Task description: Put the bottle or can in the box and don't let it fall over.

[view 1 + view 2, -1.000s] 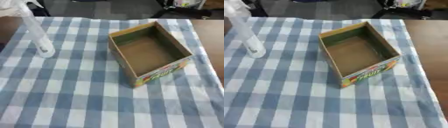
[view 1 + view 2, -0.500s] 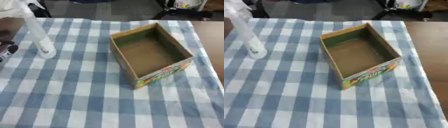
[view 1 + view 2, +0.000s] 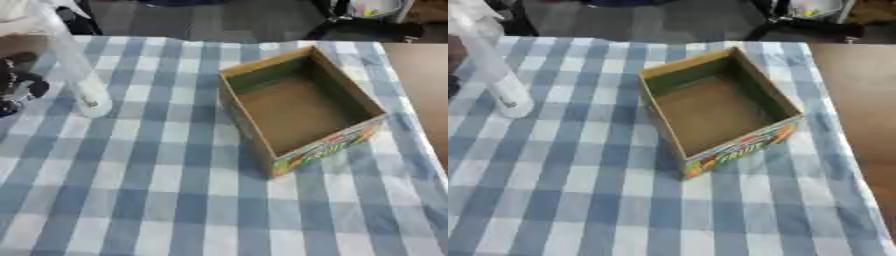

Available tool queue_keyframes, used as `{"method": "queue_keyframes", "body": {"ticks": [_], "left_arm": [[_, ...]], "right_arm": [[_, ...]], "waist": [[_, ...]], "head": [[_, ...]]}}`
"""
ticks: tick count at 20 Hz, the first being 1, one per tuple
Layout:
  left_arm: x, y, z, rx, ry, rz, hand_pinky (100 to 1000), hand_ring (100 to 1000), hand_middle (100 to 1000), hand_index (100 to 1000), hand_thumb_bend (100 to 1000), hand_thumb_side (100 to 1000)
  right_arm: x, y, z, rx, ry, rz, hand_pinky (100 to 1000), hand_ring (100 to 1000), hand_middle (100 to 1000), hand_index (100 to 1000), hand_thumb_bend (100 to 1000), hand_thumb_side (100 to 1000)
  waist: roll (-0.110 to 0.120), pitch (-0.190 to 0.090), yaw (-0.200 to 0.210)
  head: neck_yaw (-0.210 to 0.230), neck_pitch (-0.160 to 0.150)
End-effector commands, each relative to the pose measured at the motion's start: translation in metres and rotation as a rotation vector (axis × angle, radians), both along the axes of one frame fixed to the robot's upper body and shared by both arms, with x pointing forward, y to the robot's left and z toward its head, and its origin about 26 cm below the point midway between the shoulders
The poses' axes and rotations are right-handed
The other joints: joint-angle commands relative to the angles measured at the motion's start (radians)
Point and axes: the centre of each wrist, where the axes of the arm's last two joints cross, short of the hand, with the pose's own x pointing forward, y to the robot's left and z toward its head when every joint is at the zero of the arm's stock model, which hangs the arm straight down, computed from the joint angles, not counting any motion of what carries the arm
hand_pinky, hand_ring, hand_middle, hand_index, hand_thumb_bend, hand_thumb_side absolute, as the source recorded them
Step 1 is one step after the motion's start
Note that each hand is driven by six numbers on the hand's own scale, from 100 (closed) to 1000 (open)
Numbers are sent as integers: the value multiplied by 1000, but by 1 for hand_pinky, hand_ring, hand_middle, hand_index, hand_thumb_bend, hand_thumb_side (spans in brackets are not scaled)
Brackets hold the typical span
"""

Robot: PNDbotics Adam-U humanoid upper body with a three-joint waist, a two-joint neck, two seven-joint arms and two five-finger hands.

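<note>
My left hand point(image 3: 16, 82) shows at the left edge, fingers unclear, just beside the tall clear bottle point(image 3: 74, 70) standing on the checked cloth point(image 3: 157, 190). A clumsy sideways bump could topple it. The box point(image 3: 302, 107) sits empty, rightward.

Checked tablecloth point(image 3: 157, 200), brown table point(image 3: 859, 100), grey floor point(image 3: 201, 22)
</note>
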Motion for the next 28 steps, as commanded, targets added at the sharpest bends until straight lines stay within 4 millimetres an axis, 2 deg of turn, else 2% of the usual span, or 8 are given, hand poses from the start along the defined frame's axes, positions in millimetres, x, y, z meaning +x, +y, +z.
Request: {"method": "queue_keyframes", "body": {"ticks": [1, 20, 28], "left_arm": [[4, 1, 17, 19, -34, 18, 1000, 839, 971, 1000, 451, 601], [29, -24, 29, 7, -67, 10, 1000, 839, 972, 1000, 468, 614], [36, -31, 31, 13, -61, -40, 1000, 851, 983, 1000, 412, 652]], "right_arm": [[0, -3, 8, -25, -14, 9, 823, 982, 1000, 1000, 100, 708], [2, 1, 6, -22, -9, 25, 823, 980, 1000, 1000, 100, 714], [3, 1, 6, -21, -9, 29, 824, 979, 1000, 1000, 100, 717]], "waist": [[1, -9, -2], [-1, 3, -17], [-2, 9, -23]], "head": [[6, -15], [28, -32], [34, -39]]}}
